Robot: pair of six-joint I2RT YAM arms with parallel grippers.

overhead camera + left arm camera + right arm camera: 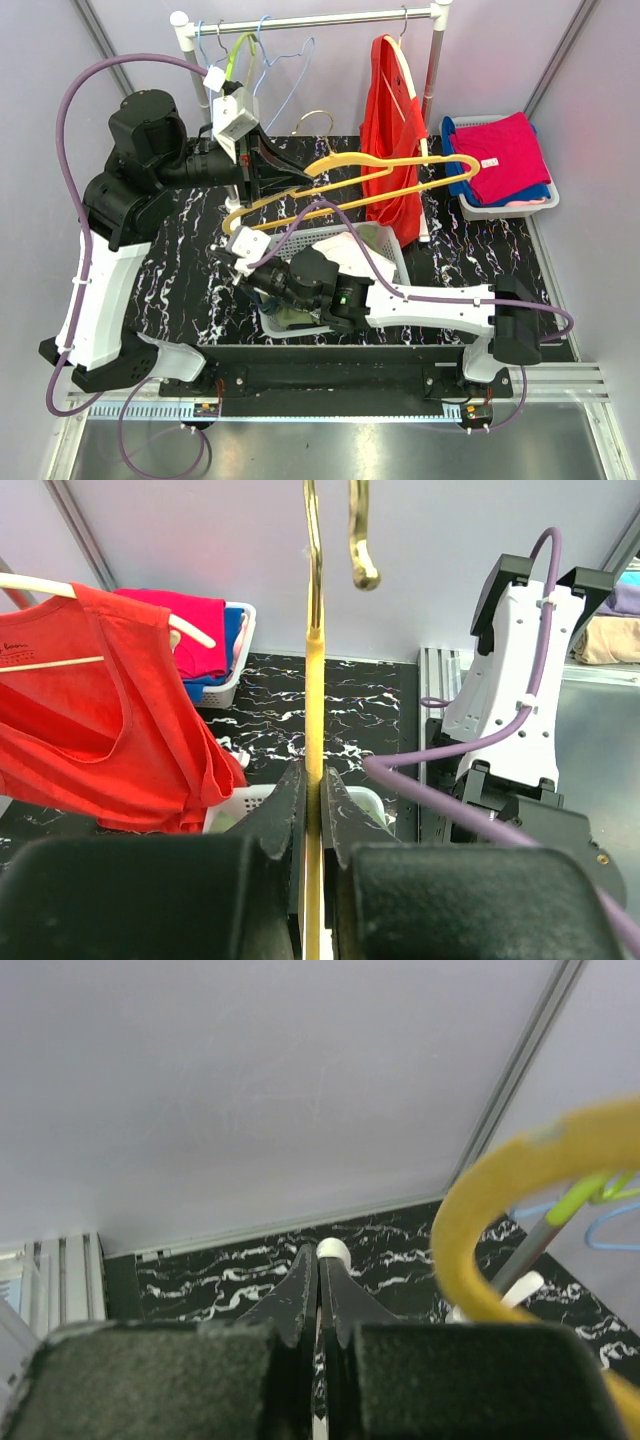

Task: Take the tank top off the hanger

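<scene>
At the back of the marbled table (190, 290), the red tank top (385, 120) hangs on a white hanger (30, 584) that is hooked over the rail of the clothes rack (320, 20); it is apart from both grippers. Left of it, the left gripper (313, 785) is raised above the table and clamped on the neck of a yellow hanger (313, 680), just below the hanger's gold metal hook (360, 540). The yellow hanger carries no garment, and in the top view its arms reach right across the front of the tank top. Below it, the right arm reaches high above a white basket (400, 262) holding light and olive cloth. The right gripper (320, 1270) is near the left end of the yellow hanger with its fingers pressed together; whether anything thin sits between them cannot be told. At the right edge of the table, a grey tray (505, 210) holds folded pink and blue garments
</scene>
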